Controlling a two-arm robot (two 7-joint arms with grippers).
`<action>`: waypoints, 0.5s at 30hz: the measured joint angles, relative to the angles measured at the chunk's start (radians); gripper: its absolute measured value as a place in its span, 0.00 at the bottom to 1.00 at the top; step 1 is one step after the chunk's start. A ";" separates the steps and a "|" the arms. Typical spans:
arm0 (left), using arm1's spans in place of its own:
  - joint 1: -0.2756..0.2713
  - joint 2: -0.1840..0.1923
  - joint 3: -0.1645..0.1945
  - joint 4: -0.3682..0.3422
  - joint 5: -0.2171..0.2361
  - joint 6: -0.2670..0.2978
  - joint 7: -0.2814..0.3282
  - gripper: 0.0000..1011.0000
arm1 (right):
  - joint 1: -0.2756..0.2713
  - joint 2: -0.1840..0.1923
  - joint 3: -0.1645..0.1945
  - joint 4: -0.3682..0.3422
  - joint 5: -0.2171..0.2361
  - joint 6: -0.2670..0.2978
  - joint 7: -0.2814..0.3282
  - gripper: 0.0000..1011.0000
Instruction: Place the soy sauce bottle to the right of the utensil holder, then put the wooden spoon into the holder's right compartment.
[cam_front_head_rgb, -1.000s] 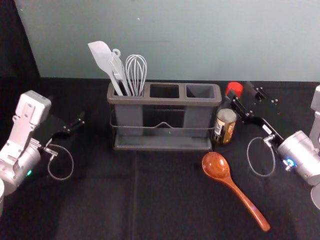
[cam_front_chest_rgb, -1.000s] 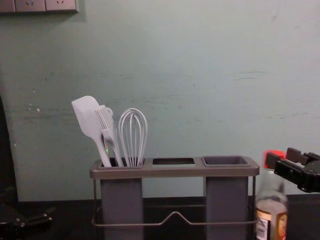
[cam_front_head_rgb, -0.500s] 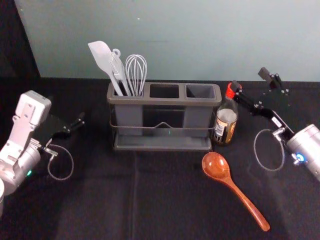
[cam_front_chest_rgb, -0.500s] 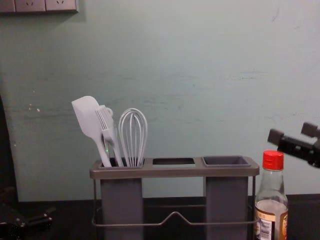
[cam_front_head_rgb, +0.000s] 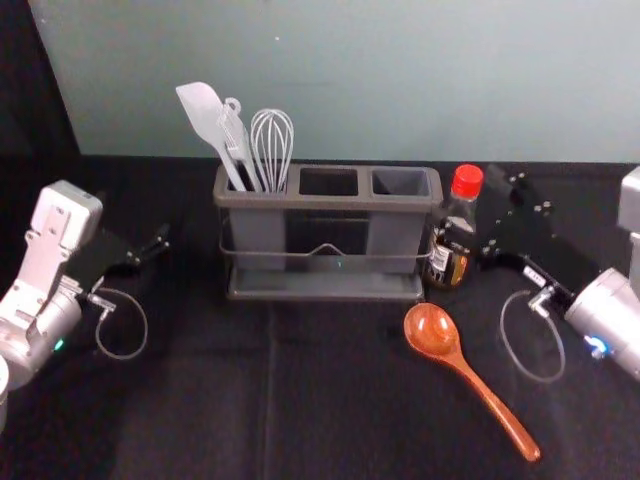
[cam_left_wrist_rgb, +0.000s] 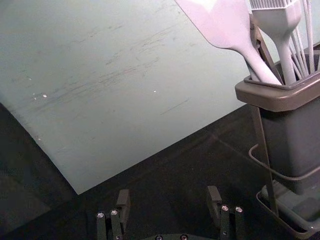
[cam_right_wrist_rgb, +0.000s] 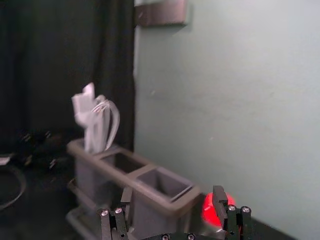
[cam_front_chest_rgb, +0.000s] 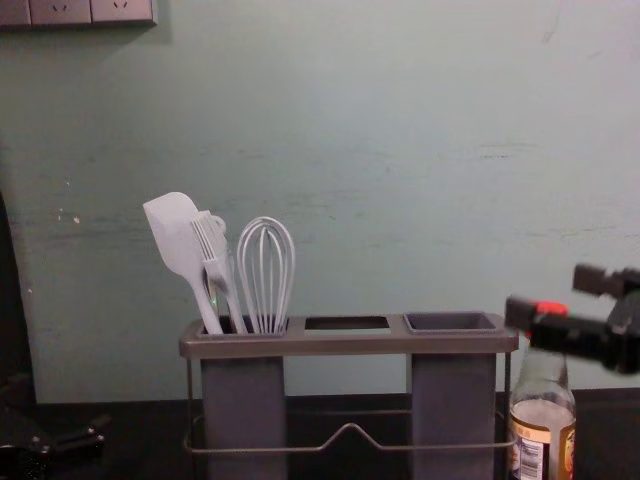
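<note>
Bottle (cam_front_head_rgb: 461, 212) stood right of the holder (cam_front_head_rgb: 330, 203), seemingly done; the spoon (cam_front_head_rgb: 470, 377) lay unplaced. Right gripper (cam_right_wrist_rgb: 172, 194) hung spread near the bottle, left gripper (cam_left_wrist_rgb: 168, 194) idle, spread, at left.

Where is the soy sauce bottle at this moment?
In the head view, the soy sauce bottle stands just right of the utensil holder, beyond the wooden spoon.

soy sauce bottle (cam_front_chest_rgb: 544, 400): red cap (cam_front_head_rgb: 467, 181), label (cam_front_chest_rgb: 543, 450) perhaps yellow-and-white | wooden spoon (cam_front_head_rgb: 434, 335): orange-brown | utensil holder (cam_front_head_rgb: 330, 202): grey-brown | spatula (cam_front_chest_rgb: 178, 232): whitish
</note>
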 joint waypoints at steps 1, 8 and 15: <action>0.000 0.000 0.000 0.000 0.000 0.000 0.000 0.99 | -0.012 0.013 -0.009 -0.021 -0.011 0.025 0.000 0.99; 0.000 0.000 0.000 0.000 0.000 0.000 0.000 0.99 | -0.052 0.057 -0.055 -0.071 -0.043 0.121 0.001 0.99; 0.000 0.000 0.000 0.000 0.000 0.000 0.000 0.99 | -0.048 0.055 -0.103 -0.016 -0.065 0.153 0.006 0.99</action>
